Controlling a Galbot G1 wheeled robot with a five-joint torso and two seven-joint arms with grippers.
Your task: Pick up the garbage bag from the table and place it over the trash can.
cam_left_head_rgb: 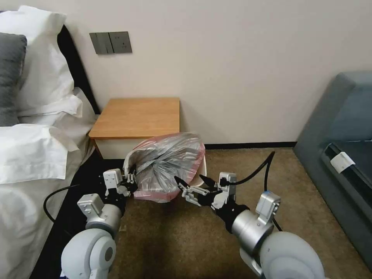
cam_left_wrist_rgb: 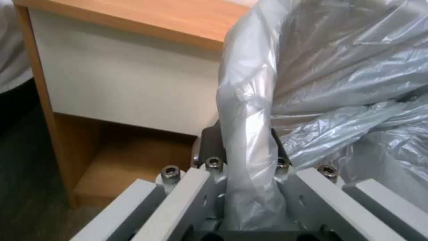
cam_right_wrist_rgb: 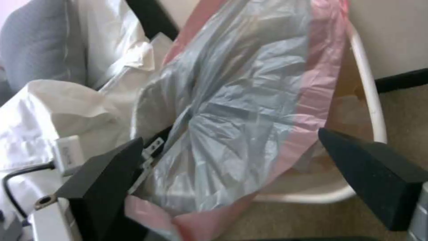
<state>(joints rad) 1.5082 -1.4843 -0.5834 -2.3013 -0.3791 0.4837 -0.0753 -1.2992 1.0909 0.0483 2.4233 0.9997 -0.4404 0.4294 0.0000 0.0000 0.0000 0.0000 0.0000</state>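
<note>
The garbage bag (cam_left_head_rgb: 167, 164) is draped over the trash can (cam_left_head_rgb: 202, 179), which stands on the carpet (cam_left_head_rgb: 170, 240) just in front of the table (cam_left_head_rgb: 135, 116), at the table's right front corner. The bag is puffed up and crumpled, its grey plastic bulging above the can and its pink rim showing along the top and along the bottom edge nearest the robot; part of the can's cream rim stays bare on the right. The left gripper (cam_left_head_rgb: 130, 180) is on the can's left side, beside the table's white drawer front (cam_left_wrist_rgb: 120, 90), its fingers pinched together on a fold of the bag that runs up between them. The right gripper (cam_left_head_rgb: 190, 181) hovers in front of the can on its right side, its black fingers (cam_right_wrist_rgb: 374, 174) spread wide with the bag's pink edge and the can's rim between them but not touching either. A bed with white pillows (cam_left_head_rgb: 35, 128) lies to the table's left. No brand, label or writing can be read anywhere
</note>
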